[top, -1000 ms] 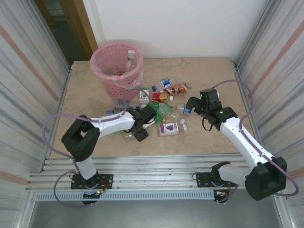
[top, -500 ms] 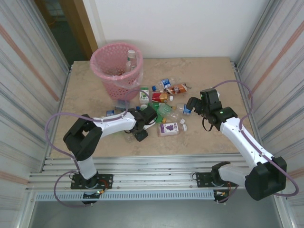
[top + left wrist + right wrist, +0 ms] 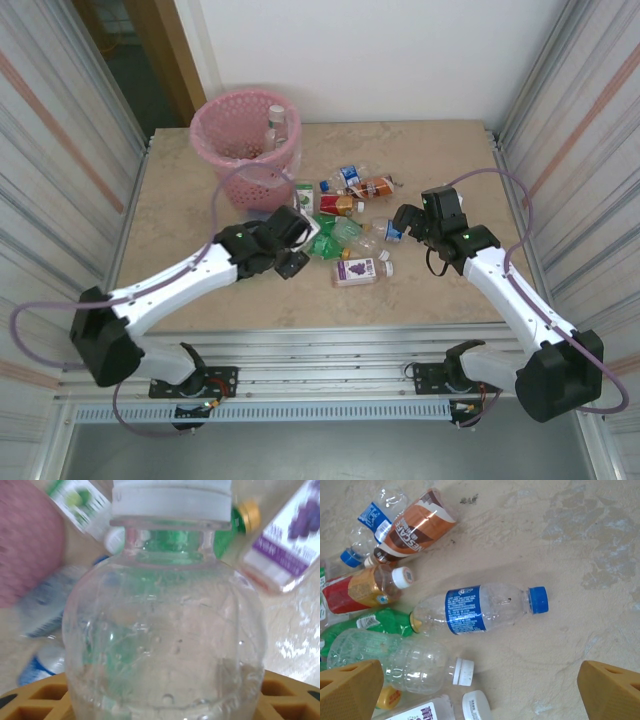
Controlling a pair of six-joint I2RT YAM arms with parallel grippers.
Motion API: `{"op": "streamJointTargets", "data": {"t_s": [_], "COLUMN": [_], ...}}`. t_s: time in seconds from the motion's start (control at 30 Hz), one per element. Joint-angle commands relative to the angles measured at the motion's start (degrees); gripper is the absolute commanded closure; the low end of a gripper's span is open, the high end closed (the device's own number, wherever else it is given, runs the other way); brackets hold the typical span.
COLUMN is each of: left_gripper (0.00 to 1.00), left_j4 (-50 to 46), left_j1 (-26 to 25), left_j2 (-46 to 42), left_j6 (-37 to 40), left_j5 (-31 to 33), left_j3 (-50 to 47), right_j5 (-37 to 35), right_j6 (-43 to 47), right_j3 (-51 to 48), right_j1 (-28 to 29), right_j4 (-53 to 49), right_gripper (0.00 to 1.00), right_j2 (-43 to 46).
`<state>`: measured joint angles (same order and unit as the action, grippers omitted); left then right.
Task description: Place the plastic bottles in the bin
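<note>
Top external view, nearest first: the left arm stretches forward and inward from its base at the near edge of the bench (image 3: 440, 160). The left tool (image 3: 300, 233) sits at the near-left side of the heap of plastic bottles (image 3: 345, 210). The left wrist view shows what it has: a clear bottle (image 3: 162, 645) with a white cap, neck pointing away. The bottle is lodged between the two yellow fingers (image 3: 30, 705), which are closed partway onto its sides. It looks sharp while the bench behind it is blurred.

A grape-labelled bottle (image 3: 357, 270) lies on its side at the near edge of the heap.

The right tool (image 3: 405, 222) hangs over the right side of the heap, spread wide with nothing in it. In the right wrist view its fingers (image 3: 350, 690) stand at the lower corners, well apart. Beyond them a blue-labelled bottle (image 3: 480, 607) with a blue cap lies flat on bare bench, touching neither finger. To its left lie a second clear bottle with a white cap (image 3: 400, 662), a green bottle (image 3: 375, 622) and an amber bottle (image 3: 367, 587) with a red label. Farther off is a brown coffee bottle (image 3: 417, 525).

Farthest, the bin (image 3: 255, 170) stands upright at the far left of the bench, just beyond the heap. At least one clear bottle is upright inside it, near its far-right rim.
</note>
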<state>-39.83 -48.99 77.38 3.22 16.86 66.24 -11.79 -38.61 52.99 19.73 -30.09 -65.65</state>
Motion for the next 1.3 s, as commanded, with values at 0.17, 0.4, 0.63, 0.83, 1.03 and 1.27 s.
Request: {"op": "streamJointTargets", "data": {"t_s": [0.17,0.4,0.63,0.83,1.03,1.27], "left_gripper": [0.57,0.59,0.59,0.59,0.58,0.53], "left_j4": [24.46,36.70,40.40,41.72,42.62,40.72], "left_j1": [5.29,18.58,28.69,33.80,35.71,37.13], "left_j2": [-11.09,-3.99,8.40,18.03,26.29,33.26], "left_j6": [3.68,4.44,0.61,-2.76,-3.38,-5.86], "left_j5": [0.02,-11.35,-17.71,-20.90,-21.22,-21.34], "left_j3": [4.62,13.34,23.76,29.78,33.63,37.73], "right_j5": [-0.03,0.04,-0.57,-0.91,-0.86,-1.12], "right_j6": [-1.11,-1.45,-1.69,-1.70,-1.70,-1.72], "right_j3": [-1.05,-1.85,-2.48,-2.50,-1.99,-1.56], "right_j1": [-0.63,-0.48,-0.49,-0.64,-0.57,-0.57], "right_j4": [0.11,-0.01,-0.81,-1.44,-1.69,-2.76], "right_gripper": [0.02,0.02,0.02,0.02,0.02,0.02], "right_j2": [0.91,2.36,3.94,4.39,4.21,4.34]}}
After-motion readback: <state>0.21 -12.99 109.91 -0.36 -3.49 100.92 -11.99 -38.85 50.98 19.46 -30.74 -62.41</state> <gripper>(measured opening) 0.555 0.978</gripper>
